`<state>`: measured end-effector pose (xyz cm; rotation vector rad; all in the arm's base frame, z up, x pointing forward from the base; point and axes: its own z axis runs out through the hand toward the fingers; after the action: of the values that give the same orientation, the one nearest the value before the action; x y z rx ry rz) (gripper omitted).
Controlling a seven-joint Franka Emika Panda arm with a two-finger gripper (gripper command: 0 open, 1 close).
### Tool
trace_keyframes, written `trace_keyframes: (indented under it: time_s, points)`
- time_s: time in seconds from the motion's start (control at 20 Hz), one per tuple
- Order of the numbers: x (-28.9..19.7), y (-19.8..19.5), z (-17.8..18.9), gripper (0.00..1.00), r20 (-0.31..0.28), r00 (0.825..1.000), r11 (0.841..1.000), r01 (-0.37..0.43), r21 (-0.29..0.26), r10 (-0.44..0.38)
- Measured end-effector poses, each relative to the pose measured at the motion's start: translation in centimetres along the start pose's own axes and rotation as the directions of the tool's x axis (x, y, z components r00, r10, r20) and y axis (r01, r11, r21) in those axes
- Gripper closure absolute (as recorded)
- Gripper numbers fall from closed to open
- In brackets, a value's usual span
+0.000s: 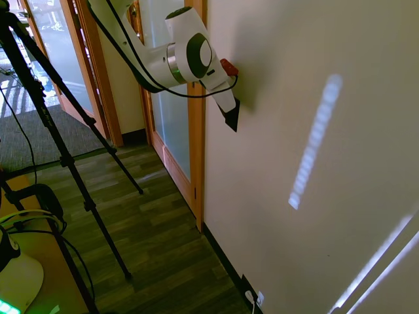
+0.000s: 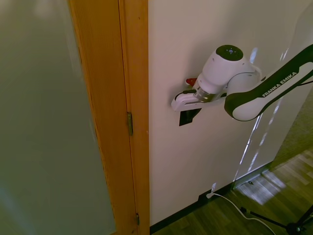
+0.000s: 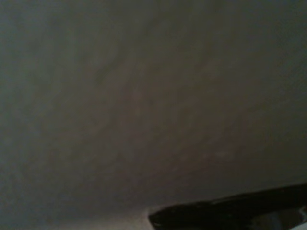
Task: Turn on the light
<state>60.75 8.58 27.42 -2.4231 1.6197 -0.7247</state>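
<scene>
The switch point(image 2: 189, 117), an upright black plate right of centre in the second exterior view, sat on the wall point(image 2: 195, 39) directly beneath the gripper point(image 2: 178, 104), touching or nearly so, though whether the jaws were apart or together could not be told.

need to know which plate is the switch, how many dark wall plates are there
2. The black switch plate sits partway up the wall beside the wooden door frame, partly covered by the gripper. The dark plate with a white plug sits down at the baseboard. Others may lie out of view.
</scene>
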Motion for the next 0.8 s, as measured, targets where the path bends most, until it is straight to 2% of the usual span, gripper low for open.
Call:
trace_keyframes:
  time_s: [0.15,0.35,0.45,0.5,0.8]
  points:
    - [-0.1,0.3,-0.3,1.0,-0.01,1.0,1.0,0.008,0.027,-0.007]
    - [0.4,0.7,-2.6,1.0,-0.023,1.0,0.995,0.013,0.103,-0.01]
    - [0.5,0.8,-2.9,1.0,-0.026,1.0,0.993,0.018,0.115,-0.016]
    - [0.5,0.9,-2.9,0.0,-0.025,1.0,0.992,0.022,0.121,-0.019]
    - [0.7,1.6,-2.9,0.0,-0.004,1.0,0.986,0.027,0.162,-0.026]
